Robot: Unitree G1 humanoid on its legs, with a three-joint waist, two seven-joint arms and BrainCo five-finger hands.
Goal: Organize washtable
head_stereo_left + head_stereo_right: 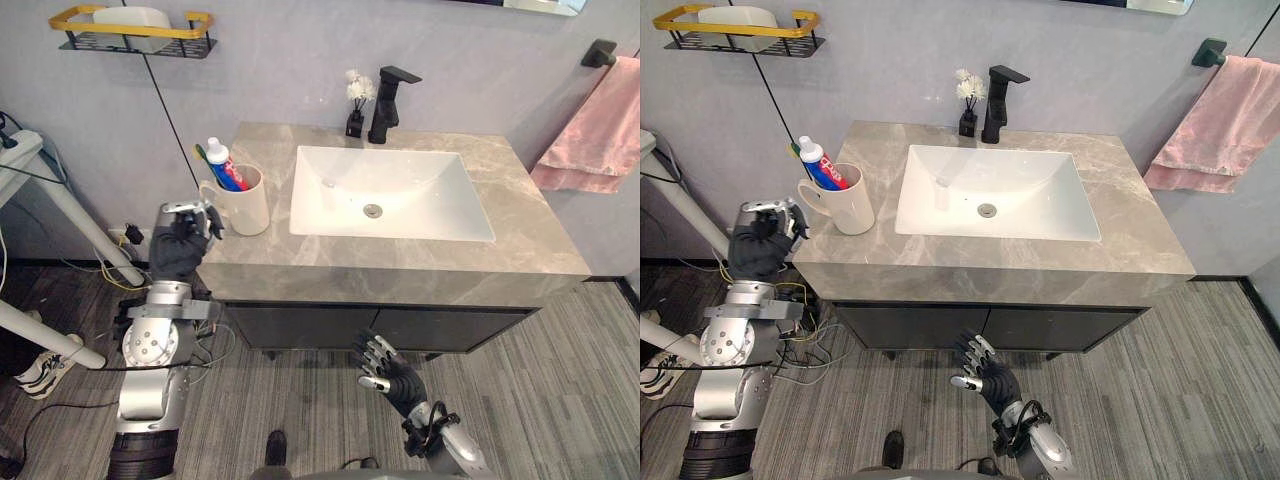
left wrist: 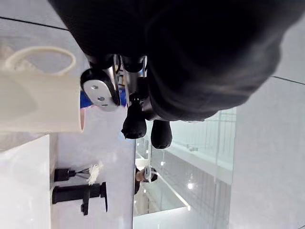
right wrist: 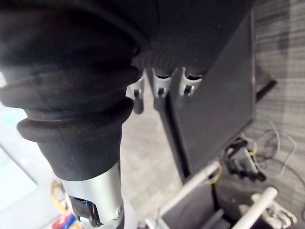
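Note:
A white mug [image 1: 246, 203] stands at the left end of the grey marble countertop [image 1: 400, 258]. It holds a toothpaste tube [image 1: 222, 163] with a white cap and a green toothbrush [image 1: 203, 155]. My left hand [image 1: 183, 240] hovers just off the counter's left edge, beside the mug's handle, with loosely bent fingers [image 2: 134, 125] that hold nothing. The mug [image 2: 38, 106] sits a short gap away from them. My right hand [image 1: 386, 366] hangs low in front of the dark cabinet, fingers spread and empty.
A white sink basin [image 1: 385, 190] fills the counter's middle, with a black faucet [image 1: 388, 100] and a small black vase of white flowers [image 1: 356, 105] behind it. A pink towel [image 1: 598, 130] hangs at right. A yellow-rimmed wall shelf [image 1: 135, 30] sits upper left.

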